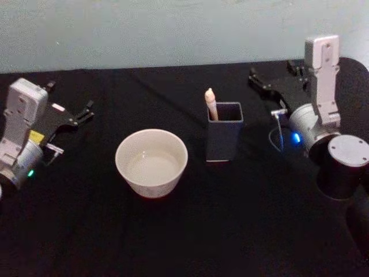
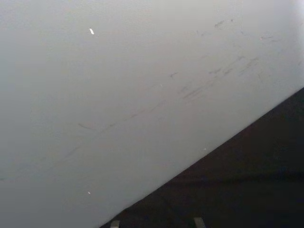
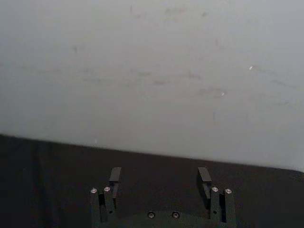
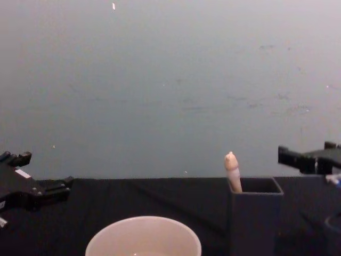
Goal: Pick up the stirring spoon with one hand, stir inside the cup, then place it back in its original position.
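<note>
Nearest the camera, the cup [image 1: 151, 162] is seen standing upright on the black tabletop [image 1: 190, 236], wide, white and round; in the chest view only its rim [image 4: 143, 234] is caught at the lower edge. Just to its right, apart from it, a dark grey square-sided holder [image 1: 224, 139] is set upright. The stirring spoon [image 1: 211, 104] is held in the near-left corner of that holder, its pale beige handle with the knob-like tip standing above the rim; shaft and bowl are hidden inside. The left gripper [image 1: 84, 113] is poised above the tabletop well left of the cup, nothing held; its fingers are parted wide. The right gripper [image 3: 160, 178] is poised to the right of the holder and farther back, its fingers spread wide apart and nothing between them.
</note>
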